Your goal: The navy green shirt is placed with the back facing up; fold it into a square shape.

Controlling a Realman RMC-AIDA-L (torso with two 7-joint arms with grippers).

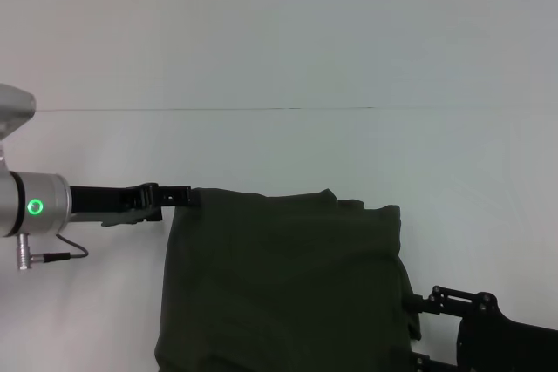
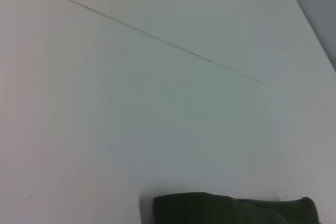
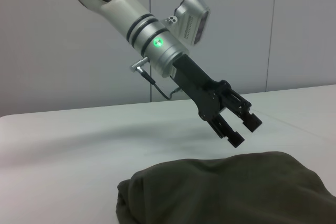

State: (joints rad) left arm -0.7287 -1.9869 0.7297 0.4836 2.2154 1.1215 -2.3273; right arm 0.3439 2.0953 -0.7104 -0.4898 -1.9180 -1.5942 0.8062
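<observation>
The navy green shirt (image 1: 288, 285) lies as a folded dark olive slab on the white table (image 1: 279, 41), in the lower middle of the head view. My left gripper (image 1: 179, 193) hovers at the shirt's far left corner. In the right wrist view the left gripper (image 3: 245, 131) hangs open just above the fabric (image 3: 231, 192), holding nothing. My right gripper (image 1: 415, 330) sits at the shirt's right edge, near the bottom of the head view. Its two fingers stand apart with the fabric edge at their tips. A strip of the shirt (image 2: 236, 211) also shows in the left wrist view.
A thin seam (image 1: 209, 110) runs across the table beyond the shirt. A grey cable (image 1: 61, 254) loops under the left wrist. Behind the table stands a pale panelled wall (image 3: 52, 35).
</observation>
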